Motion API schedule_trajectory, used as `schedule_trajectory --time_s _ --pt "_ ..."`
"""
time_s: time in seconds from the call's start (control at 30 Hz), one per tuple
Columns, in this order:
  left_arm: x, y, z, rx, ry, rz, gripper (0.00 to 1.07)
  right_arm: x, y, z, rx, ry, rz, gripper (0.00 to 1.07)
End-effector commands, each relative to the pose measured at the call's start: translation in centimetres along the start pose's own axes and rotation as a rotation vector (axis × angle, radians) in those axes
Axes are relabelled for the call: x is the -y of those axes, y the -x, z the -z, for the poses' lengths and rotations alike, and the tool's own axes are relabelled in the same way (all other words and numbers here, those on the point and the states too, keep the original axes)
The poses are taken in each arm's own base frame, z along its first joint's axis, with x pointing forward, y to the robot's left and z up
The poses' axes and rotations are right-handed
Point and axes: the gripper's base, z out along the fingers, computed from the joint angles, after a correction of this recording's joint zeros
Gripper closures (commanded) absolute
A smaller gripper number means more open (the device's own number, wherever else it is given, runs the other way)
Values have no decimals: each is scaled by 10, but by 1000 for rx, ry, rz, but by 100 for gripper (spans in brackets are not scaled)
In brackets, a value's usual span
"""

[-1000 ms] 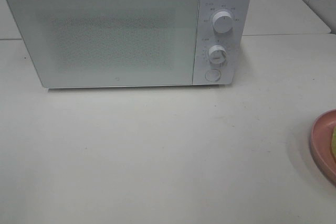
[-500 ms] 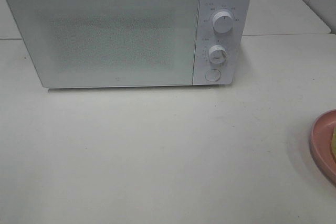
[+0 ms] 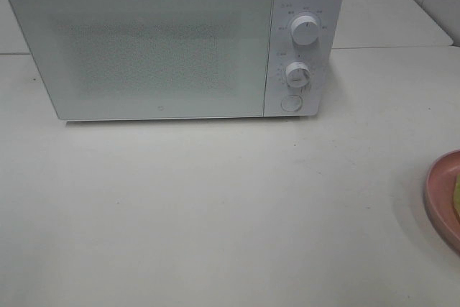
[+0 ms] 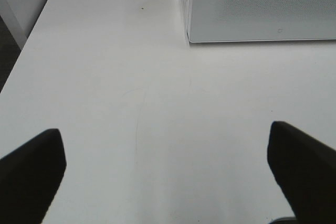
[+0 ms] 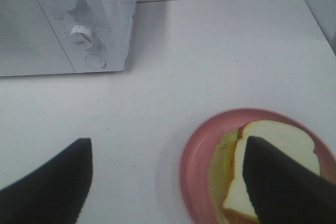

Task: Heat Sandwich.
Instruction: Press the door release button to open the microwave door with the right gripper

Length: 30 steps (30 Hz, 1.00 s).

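The sandwich (image 5: 275,148) has white bread with a tan crust and yellow-green filling, and it lies on a round pink plate (image 5: 191,153) on the white table. In the high view only a yellow sliver of the sandwich (image 3: 457,200) shows on the plate (image 3: 440,192) at the right edge. My right gripper (image 5: 168,192) hovers open over the plate's near side. One dark finger (image 5: 286,182) hides part of the bread, and nothing is between the fingers. My left gripper (image 4: 168,177) is open wide over bare table. Neither arm shows in the high view.
A white microwave (image 3: 144,48) stands at the back of the table with its door closed. It has two knobs (image 3: 305,30) and a round button (image 3: 290,103) on its right panel. The table's left edge (image 4: 26,56) drops off near the left arm.
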Motion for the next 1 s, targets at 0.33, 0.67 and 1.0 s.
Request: schedule_trajectory --time_s 0.33,0.67,1.0 --pt "0 -2 4 28 -4 3 5 -2 23 -37 9 -1 -8 31" --pt "0 -2 4 28 -4 3 5 -3 40 -72 62 3 -12 31" --pt "0 -2 4 28 -4 3 5 -3 52 -102 141 8 -12 31"
